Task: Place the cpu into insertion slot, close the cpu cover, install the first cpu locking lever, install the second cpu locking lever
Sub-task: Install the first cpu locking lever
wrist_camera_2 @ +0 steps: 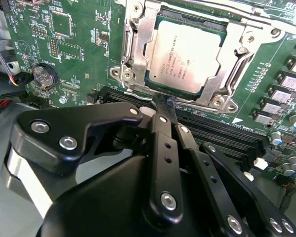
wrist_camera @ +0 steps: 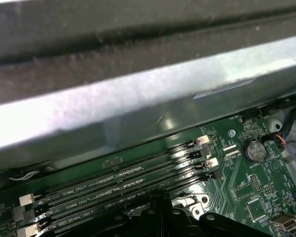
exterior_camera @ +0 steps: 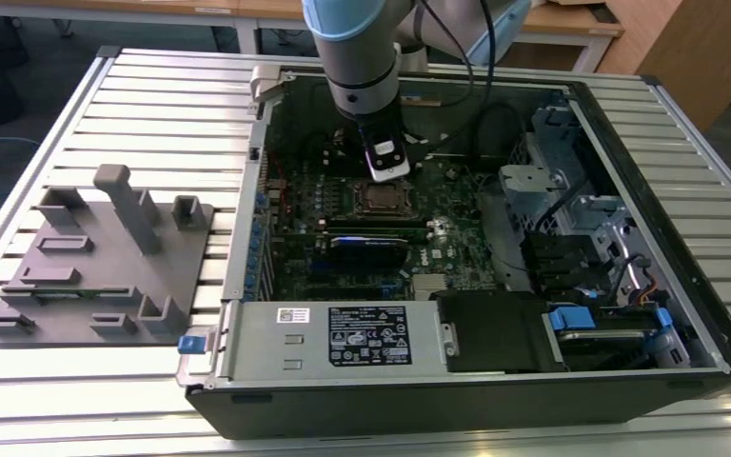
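While parked at the insertion slot edge beside memory slots, holds gripper fingertips together, nothing visible between. Finds cpu seated mid-motherboard, cpu cover flat around it. Little side room: drive cage, power supply nearby.

The counter is a pale metal top of parallel ribbed slats, running across the exterior view from the upper left down to the lower edge. An open black computer case lies on it across the centre and right of the frame (open side facing up). A grey moulded fixture plate with upright blocks sits flat at the left, just beside the case.
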{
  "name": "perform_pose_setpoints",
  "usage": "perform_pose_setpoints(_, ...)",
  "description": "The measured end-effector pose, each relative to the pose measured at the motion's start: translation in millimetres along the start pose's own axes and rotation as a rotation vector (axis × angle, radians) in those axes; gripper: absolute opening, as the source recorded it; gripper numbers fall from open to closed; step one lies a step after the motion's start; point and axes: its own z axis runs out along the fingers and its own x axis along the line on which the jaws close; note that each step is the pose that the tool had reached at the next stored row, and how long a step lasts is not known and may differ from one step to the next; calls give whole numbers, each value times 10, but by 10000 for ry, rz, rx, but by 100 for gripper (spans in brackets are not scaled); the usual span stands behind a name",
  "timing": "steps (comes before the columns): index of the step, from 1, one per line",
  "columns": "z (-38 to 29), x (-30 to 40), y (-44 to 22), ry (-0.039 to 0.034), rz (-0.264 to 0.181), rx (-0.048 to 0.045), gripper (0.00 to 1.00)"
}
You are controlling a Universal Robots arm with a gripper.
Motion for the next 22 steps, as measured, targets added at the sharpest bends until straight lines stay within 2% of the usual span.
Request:
perform_pose_setpoints(7,-7,34,-10,-15,-2,-9,10)
perform_pose_setpoints(17,-10,34,-10,-29,50,4,10)
perform_pose_setpoints(22,-55,27,2,-33,66,6,10)
